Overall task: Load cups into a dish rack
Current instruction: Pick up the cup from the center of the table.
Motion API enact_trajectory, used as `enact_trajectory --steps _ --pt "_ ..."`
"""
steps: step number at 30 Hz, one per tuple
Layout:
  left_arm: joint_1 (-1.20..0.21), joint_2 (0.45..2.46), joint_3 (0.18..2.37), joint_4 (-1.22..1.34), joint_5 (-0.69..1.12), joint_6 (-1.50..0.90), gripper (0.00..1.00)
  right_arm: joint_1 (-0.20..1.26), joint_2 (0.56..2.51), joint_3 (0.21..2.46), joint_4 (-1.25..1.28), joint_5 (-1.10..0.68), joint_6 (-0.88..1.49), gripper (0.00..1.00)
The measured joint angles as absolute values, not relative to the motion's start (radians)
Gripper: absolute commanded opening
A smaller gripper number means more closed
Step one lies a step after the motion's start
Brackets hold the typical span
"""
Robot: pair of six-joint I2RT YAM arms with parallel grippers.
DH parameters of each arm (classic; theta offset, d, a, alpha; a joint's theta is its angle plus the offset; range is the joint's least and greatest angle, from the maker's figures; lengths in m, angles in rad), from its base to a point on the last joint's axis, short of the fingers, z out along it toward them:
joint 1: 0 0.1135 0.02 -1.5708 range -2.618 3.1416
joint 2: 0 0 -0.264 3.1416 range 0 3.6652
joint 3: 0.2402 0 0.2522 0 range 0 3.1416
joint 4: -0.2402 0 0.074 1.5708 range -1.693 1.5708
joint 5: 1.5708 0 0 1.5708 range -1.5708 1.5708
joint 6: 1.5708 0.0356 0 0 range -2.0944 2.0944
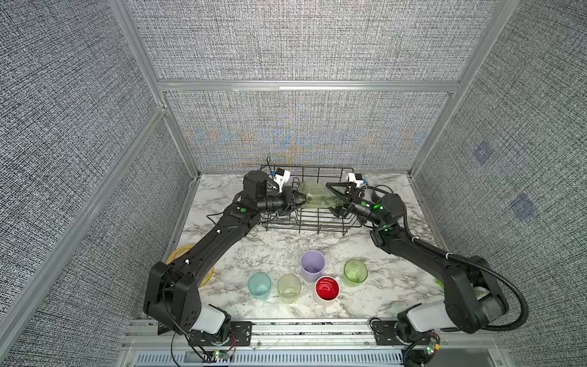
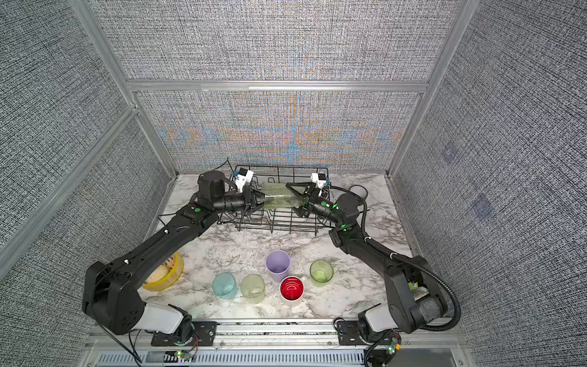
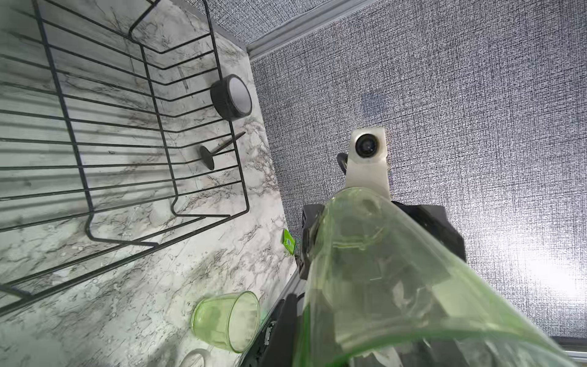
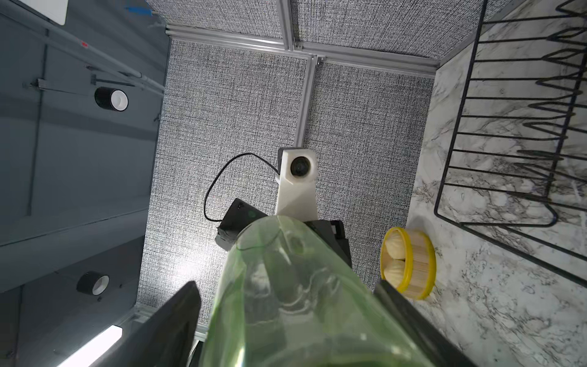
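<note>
A tall translucent green cup (image 1: 320,197) (image 2: 279,197) lies level in the air above the black wire dish rack (image 1: 311,222) (image 2: 276,225), between my two grippers. My left gripper (image 1: 301,200) (image 2: 262,201) is shut on its left end. Open jaws of my right gripper (image 1: 328,196) (image 2: 290,197) straddle the right end; in the right wrist view one finger (image 4: 178,317) stands just clear of the cup wall (image 4: 301,302). On the table in front stand the teal (image 1: 259,284), pale yellow-green (image 1: 289,287), lilac (image 1: 312,265), white-and-red (image 1: 327,287) and short green (image 1: 355,271) cups.
A round yellow-rimmed steamer basket holding dumplings sits at the front left, partly under my left arm. A black tape roll (image 3: 231,98) lies on the table beside the rack's right end. Grey enclosure walls close in the back and both sides.
</note>
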State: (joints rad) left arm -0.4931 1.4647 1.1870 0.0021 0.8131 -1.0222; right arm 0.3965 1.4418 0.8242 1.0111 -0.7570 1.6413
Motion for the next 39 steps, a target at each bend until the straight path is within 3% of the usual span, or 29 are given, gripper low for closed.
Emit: enact_trajectory --steps 9,19,28,39 --pt "-0.494 1.484 1.193 -0.032 0.817 -1.005 0.27 0.398 1.451 0.805 1.015 -0.736 1.623 0.66" --pt "-0.453 1.473 1.213 -0.176 0.772 -0.894 0.51 0.360 1.456 0.822 0.896 -0.731 1.518 0.64" --pt "-0.353 1.411 1.121 -0.308 0.696 -0.765 0.56 0.259 1.472 0.988 0.508 -0.730 1.214 0.64" --pt "-0.338 1.284 1.115 -0.547 0.584 -0.584 0.61 0.249 1.668 1.388 -0.140 -0.472 0.583 0.64"
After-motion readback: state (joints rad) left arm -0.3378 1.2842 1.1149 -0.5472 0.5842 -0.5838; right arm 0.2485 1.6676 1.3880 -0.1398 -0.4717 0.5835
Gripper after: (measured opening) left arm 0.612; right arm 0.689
